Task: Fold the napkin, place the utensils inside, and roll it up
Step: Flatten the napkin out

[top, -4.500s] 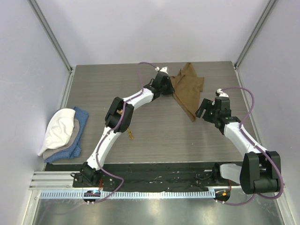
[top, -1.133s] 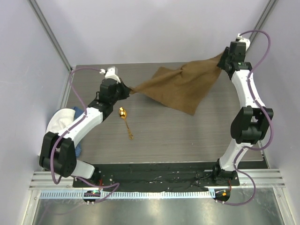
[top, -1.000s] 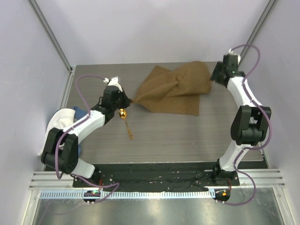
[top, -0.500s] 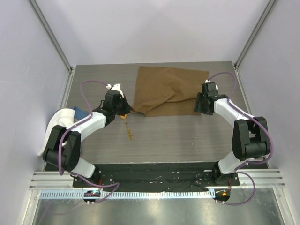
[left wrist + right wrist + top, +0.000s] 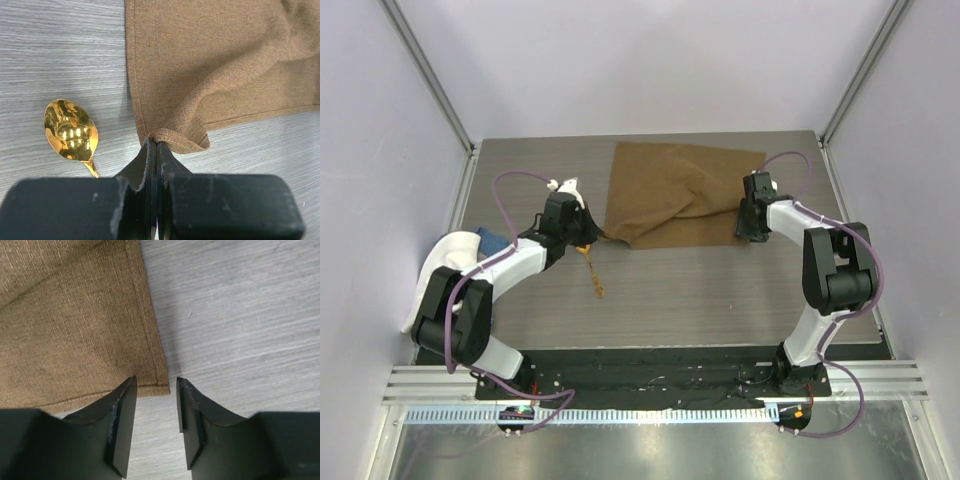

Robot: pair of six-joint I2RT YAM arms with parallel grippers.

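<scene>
Left wrist: napkin (image 5: 210,65) in end effector (image 5: 153,150)

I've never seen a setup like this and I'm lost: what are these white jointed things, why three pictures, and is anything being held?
Those are two robot arms bolted to the near edge of a table. The wide picture comes from a fixed camera above and behind them; the two close-ups come from a camera on each wrist, looking past that arm's own fingers. A tan napkin lies on the table, with a gold spoon beside one corner. The left fingers are shut, pinching that corner. The right fingers are open, holding nothing; another corner lies on the table just ahead of them.
</scene>
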